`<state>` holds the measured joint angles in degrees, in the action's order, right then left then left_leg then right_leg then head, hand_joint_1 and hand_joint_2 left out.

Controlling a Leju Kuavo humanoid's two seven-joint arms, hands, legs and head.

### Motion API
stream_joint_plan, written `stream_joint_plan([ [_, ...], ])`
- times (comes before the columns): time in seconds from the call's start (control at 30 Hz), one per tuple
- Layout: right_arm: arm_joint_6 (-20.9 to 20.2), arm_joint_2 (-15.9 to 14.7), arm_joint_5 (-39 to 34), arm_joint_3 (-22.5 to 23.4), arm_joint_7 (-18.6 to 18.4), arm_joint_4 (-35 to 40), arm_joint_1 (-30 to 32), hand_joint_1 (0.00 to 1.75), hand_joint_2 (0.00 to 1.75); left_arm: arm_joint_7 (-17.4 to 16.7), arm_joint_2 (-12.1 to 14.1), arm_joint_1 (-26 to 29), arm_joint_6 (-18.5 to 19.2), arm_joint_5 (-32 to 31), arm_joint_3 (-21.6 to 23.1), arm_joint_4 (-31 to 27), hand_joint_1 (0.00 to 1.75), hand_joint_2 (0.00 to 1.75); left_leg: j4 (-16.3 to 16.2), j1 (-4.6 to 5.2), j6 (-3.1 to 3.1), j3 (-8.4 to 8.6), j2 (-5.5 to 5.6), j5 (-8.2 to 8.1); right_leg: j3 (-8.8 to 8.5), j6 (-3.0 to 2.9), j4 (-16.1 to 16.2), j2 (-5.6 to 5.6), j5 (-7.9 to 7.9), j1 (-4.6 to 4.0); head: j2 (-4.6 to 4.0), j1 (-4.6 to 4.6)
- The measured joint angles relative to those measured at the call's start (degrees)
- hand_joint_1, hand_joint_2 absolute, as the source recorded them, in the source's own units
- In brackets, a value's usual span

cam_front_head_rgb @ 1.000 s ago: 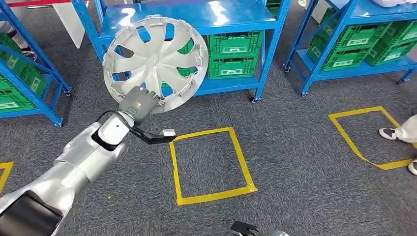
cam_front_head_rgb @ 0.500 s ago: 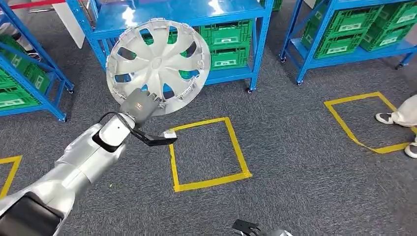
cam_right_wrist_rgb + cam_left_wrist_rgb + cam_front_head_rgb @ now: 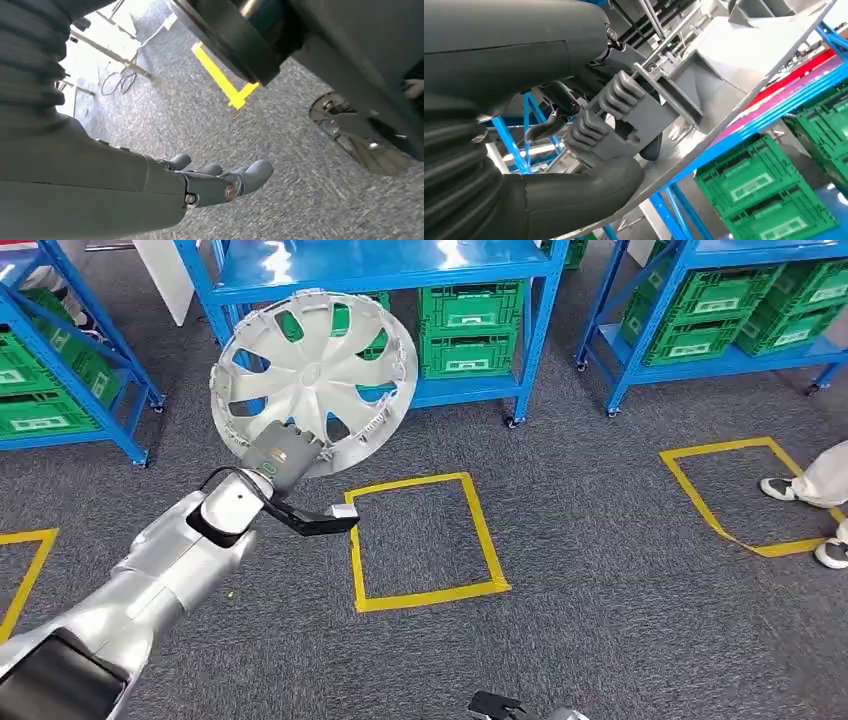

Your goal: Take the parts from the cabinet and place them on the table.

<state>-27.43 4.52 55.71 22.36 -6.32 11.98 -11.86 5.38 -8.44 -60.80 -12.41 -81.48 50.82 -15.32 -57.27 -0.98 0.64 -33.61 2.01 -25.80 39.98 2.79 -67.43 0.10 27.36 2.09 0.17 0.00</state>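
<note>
The left robot hand [image 3: 283,453] grips a silver wheel cover [image 3: 312,380] by its lower rim, held upright in front of the blue shelf rack [image 3: 375,270]. Its spoked face points toward the camera. The right robot hand [image 3: 220,181] hangs empty above the carpet, fingers loosely extended.

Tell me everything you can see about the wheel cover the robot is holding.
The wheel cover is a round, silver-grey disc that looks like plastic, with curved spokes, teardrop openings and small clips around its rim. The left hand grips its lower edge and holds it up in the air, face toward the head camera, in front of the blue shelving. In the left wrist view the fingers wrap over its rim.
</note>
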Motion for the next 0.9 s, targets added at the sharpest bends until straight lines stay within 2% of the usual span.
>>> stream_joint_plan([
  [0.03,0.0,0.0,0.0,0.0,0.1,0.0,0.0,0.0,1.75,0.0,-0.1,-0.1,0.0,0.0,0.0,0.0,1.75,1.75,-1.1,-0.36,-0.68,-0.79,0.47,-0.23,-3.47,0.67,5.7,0.95,-1.56,0.66,0.0,0.02],
  [0.07,0.0,0.0,0.0,0.0,0.1,0.0,-0.1,0.0,1.75,0.0,-0.3,-0.2,0.0,0.0,0.0,-0.1,1.75,1.75,-2.0,-0.26,-1.36,-1.99,0.85,-0.5,-4.69,1.07,7.6,3.37,0.14,0.95,0.0,0.02],
  [0.1,0.0,0.0,0.0,0.0,0.1,0.0,0.0,0.0,1.75,-0.1,-0.4,-0.2,-0.1,0.0,0.0,-0.1,1.75,1.75,-2.8,-0.15,-1.86,-2.55,1.32,-0.51,-3.99,-0.3,7.2,2.9,-0.28,0.64,0.0,-0.13],
  [0.17,0.0,-0.1,0.0,0.0,0.1,0.0,0.3,0.0,1.75,0.0,-0.5,-0.2,-0.2,0.0,0.0,-0.1,1.75,1.75,-2.3,-0.38,-2.73,-2.86,2.21,0.07,-3.67,-1.25,6.6,1.9,-0.21,0.12,0.0,-0.04],
  [0.2,0.0,-0.1,0.1,0.0,0.1,0.0,0.2,0.0,1.75,0.0,-0.5,-0.2,-0.2,0.0,0.0,-0.1,1.75,1.75,-2.2,-0.51,-3.24,-3.06,2.56,0.34,-3.63,-1.87,6.7,1.4,-0.53,0.36,0.0,-0.04],
  [0.23,0.0,-0.1,0.2,0.0,0.2,0.0,0.1,0.0,1.75,0.0,-0.3,-0.1,-0.2,0.0,0.0,0.0,1.75,1.75,-2.5,-0.57,-3.32,-3.53,1.59,0.02,-3.63,-2.45,7.1,0.83,-0.86,0.46,0.0,-0.07],
  [0.27,0.0,-0.1,0.2,0.0,0.2,0.0,0.0,0.0,1.75,0.0,-0.3,-0.2,-0.2,-0.1,0.1,0.0,1.75,1.75,-4.2,-0.36,-3.42,-4.19,-0.39,-1.4,-3.6,-2.92,7.2,0.56,-1.04,0.38,0.0,-0.22],
  [0.3,0.0,-0.1,0.2,0.0,0.2,0.0,0.1,0.0,1.75,0.0,-0.4,-0.2,-0.2,-0.1,0.0,0.0,1.75,1.75,-7.5,-0.35,-3.53,-5.56,-1.09,-3.47,-3.52,-3.16,7.2,0.11,-1.17,0.24,0.0,-0.26],
  [0.33,0.0,-0.1,0.2,0.0,0.2,0.0,0.2,0.0,1.75,0.0,-0.5,-0.2,-0.2,-0.1,0.1,0.0,1.75,1.75,-12.3,-0.35,-3.65,-7.52,-1.31,-5.9,-3.4,-3.3,7.2,-0.46,-1.25,0.07,0.0,-0.26],
  [0.37,0.0,-0.2,0.2,0.0,0.2,0.0,0.4,0.0,1.75,-0.1,-0.6,-0.2,-0.2,-0.1,0.1,0.0,1.75,1.75,-16.5,-0.35,-3.65,-9.22,-1.39,-7.66,-3.28,-3.42,7.2,-1.11,-1.31,-0.06,0.0,-0.26],
  [0.4,0.0,-0.2,0.2,0.0,0.1,0.0,0.5,0.0,1.75,-0.1,-0.7,-0.1,-0.2,-0.1,0.1,0.0,1.75,1.75,-19.0,-0.35,-3.61,-10.09,-1.45,-8.33,-3.15,-3.54,7.2,-1.7,-1.4,-0.2,0.0,-0.26],
  [0.43,0.0,-0.2,0.2,0.0,0.1,0.0,0.5,0.0,1.75,-0.2,-0.7,-0.1,-0.2,-0.1,0.1,0.0,1.75,1.75,-18.8,-0.34,-3.5,-9.62,-1.49,-7.76,-3.09,-3.61,7.2,-2.17,-1.47,-0.32,0.0,-0.26],
  [0.47,0.0,-0.2,0.2,0.0,0.1,0.0,0.5,0.0,1.75,-0.2,-0.8,-0.1,-0.2,-0.2,0.2,0.0,1.75,1.75,-16.4,-0.28,-3.21,-7.99,-1.63,-6.28,-3.05,-3.63,7.2,-2.63,-1.53,-0.42,0.0,-0.26],
  [0.5,0.0,-0.2,0.2,0.0,0.1,0.0,0.5,0.0,1.75,-0.2,-0.8,-0.1,-0.2,-0.2,0.2,0.0,1.75,1.75,-12.0,-0.11,-2.78,-5.23,-2.05,-4.27,-3.06,-3.54,7.2,-3.08,-1.62,-0.52,0.0,-0.26],
  [0.53,0.0,-0.2,0.2,0.0,0.1,0.0,0.5,0.0,1.75,-0.2,-0.9,-0.2,-0.2,-0.2,0.2,0.0,1.75,1.75,-6.5,0.29,-2.09,-1.83,-3.54,-2.36,-3.12,-3.42,7.2,-3.56,-1.7,-0.6,0.0,-0.26],
  [0.57,0.0,-0.2,0.2,0.0,0.1,0.0,0.5,0.0,1.75,-0.3,-1.0,-0.3,-0.2,-0.1,0.2,-0.1,1.75,1.75,-2.9,0.97,-1.46,-0.08,-6.39,-2.82,-3.19,-3.28,7.2,-4.09,-1.79,-0.64,0.0,-0.26],
  [0.6,0.0,-0.2,0.2,0.0,0.1,0.0,0.6,0.0,1.75,-0.5,-1.3,-0.4,-0.2,-0.2,0.2,-0.2,1.75,1.75,-2.3,1.4,-1.32,0.41,-6.66,-2.71,-3.02,-2.87,7.1,-4.54,-1.89,-1.12,0.0,-0.24],
  [0.63,0.0,-0.2,0.2,0.0,0.1,0.0,0.6,0.0,1.75,-0.5,-1.4,-0.5,-0.2,-0.2,0.2,-0.2,1.75,1.75,-2.4,1.46,-1.17,-0.09,-5.55,-2.42,-3.06,-2.53,7.3,-5.15,-2.09,-0.97,0.0,-0.22],
  [0.7,0.0,-0.2,0.2,0.0,0.0,0.0,0.6,0.0,1.75,-0.6,-1.4,-0.4,-0.2,-0.2,0.2,-0.2,1.75,1.75,-2.3,1.57,-0.67,-0.49,-4.29,-1.94,-3.43,-1.91,7.8,-6.51,-2.49,-1.05,0.0,-0.24],
  [0.73,0.0,-0.2,0.2,0.0,0.0,0.0,0.5,0.0,1.75,-0.7,-1.5,-0.4,-0.2,-0.2,0.2,-0.2,1.75,1.75,-1.5,0.93,-0.17,-0.17,-3.71,-1.17,-3.18,-1.51,7.7,-6.28,-2.16,-0.86,0.0,-0.22],
  [0.77,0.0,-0.2,0.2,0.0,0.0,0.0,0.5,0.0,1.75,-0.8,-1.7,-0.5,-0.1,-0.2,0.2,-0.1,1.75,1.75,-1.3,0.91,0.13,-0.35,-3.16,-0.82,-2.91,-1.29,6.5,-3.69,-0.9,-0.68,0.0,-0.24],
  [0.8,0.0,-0.2,0.2,0.0,0.0,0.0,0.6,0.0,1.75,-0.9,-1.9,-0.5,-0.1,-0.2,0.3,-0.1,1.75,1.75,-1.4,0.89,0.59,-0.7,-2.68,-0.52,-1.56,-1.28,3.3,-1.99,1.48,-0.63,0.0,-0.17],
  [0.83,0.0,-0.2,0.2,0.0,0.0,0.0,0.6,0.0,1.75,-1.0,-2.3,-0.4,-0.1,-0.2,0.3,-0.2,1.75,1.75,-1.4,0.91,0.78,-1.07,-2.16,-0.37,0.32,-1.23,-0.9,-1.03,3.79,-0.7,0.0,-0.17],
  [0.87,0.0,-0.4,0.2,0.0,0.0,0.0,0.7,0.0,1.75,-1.1,-2.4,-0.4,-0.1,-0.3,0.3,-0.1,1.75,1.75,-1.5,1.04,0.93,-1.41,-1.34,-0.17,2.34,-1.14,-5.5,-0.44,5.71,-0.76,0.0,-0.17],
  [0.9,0.0,-0.4,0.2,0.0,0.0,0.0,0.8,0.0,1.75,-1.1,-2.6,-0.3,-0.1,-0.3,0.3,-0.1,1.75,1.75,-1.6,1.17,0.91,-1.7,-0.64,-0.04,3.73,-1.1,-8.7,-0.18,6.61,-0.85,0.0,-0.17],
])
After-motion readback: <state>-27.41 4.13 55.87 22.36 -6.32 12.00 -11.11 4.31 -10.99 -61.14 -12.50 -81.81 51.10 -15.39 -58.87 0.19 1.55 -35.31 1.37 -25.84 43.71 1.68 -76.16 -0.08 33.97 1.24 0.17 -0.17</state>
